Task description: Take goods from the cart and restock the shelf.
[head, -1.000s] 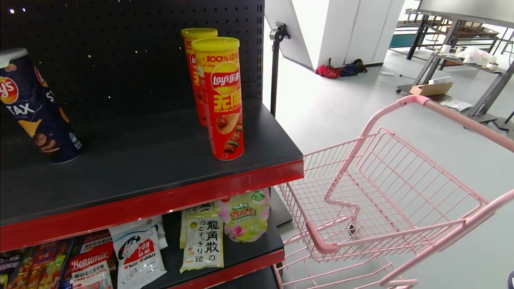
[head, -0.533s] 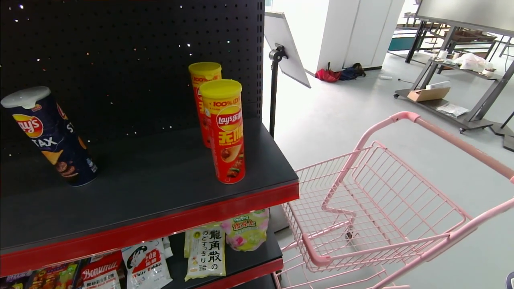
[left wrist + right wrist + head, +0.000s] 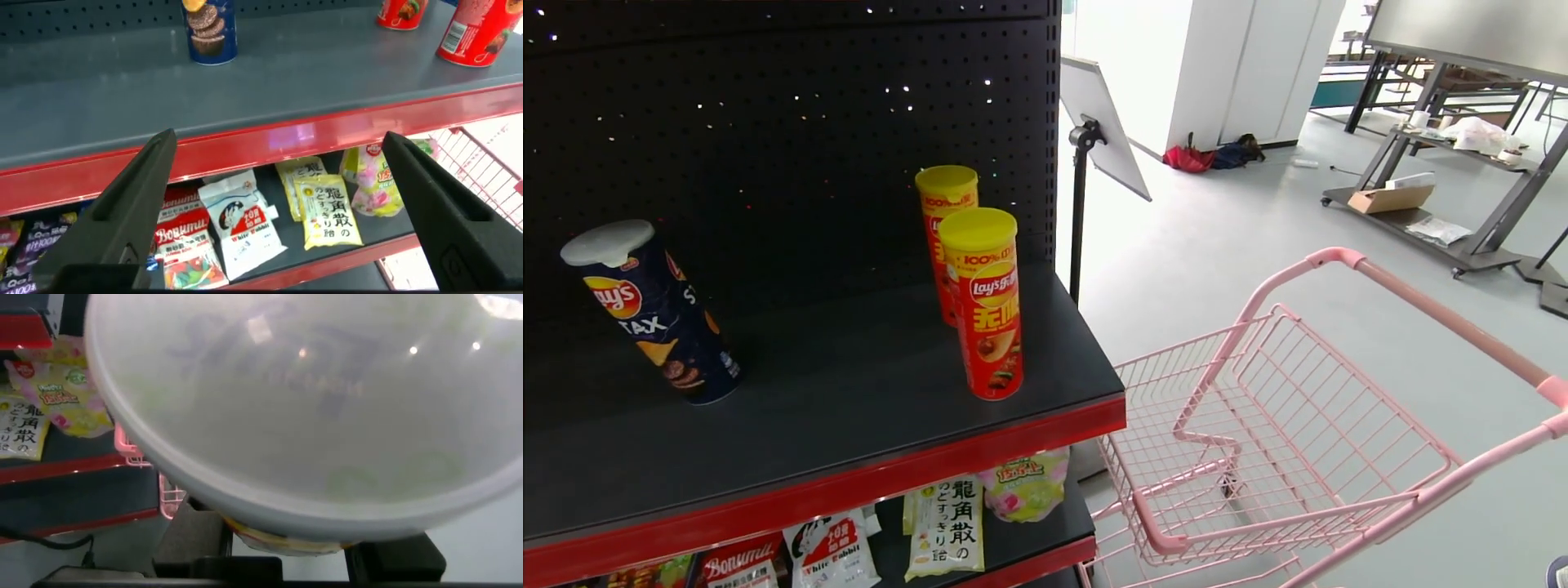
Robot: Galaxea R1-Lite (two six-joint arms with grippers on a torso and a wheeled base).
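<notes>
Right pincer (image 3: pixel 290 543) clenched on a lidded can (image 3: pixel 302 400); left pincer (image 3: pixel 278 139) released, jaws spread wide with nothing between them.
In the head view the pink cart (image 3: pixel 1437 314) fills the lower right, just beside the black shelf (image 3: pixel 849 408). A red can (image 3: pixel 988 310) stands mid-frame with a second red can (image 3: pixel 943 212) right behind it, and a dark blue can (image 3: pixel 658 314) stands at the left. Snack bags (image 3: pixel 943 527) lie on the tier below.

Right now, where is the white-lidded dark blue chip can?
Head view: the dark blue chip can stands left on the black shelf, apart from two yellow-lidded red cans.
</notes>
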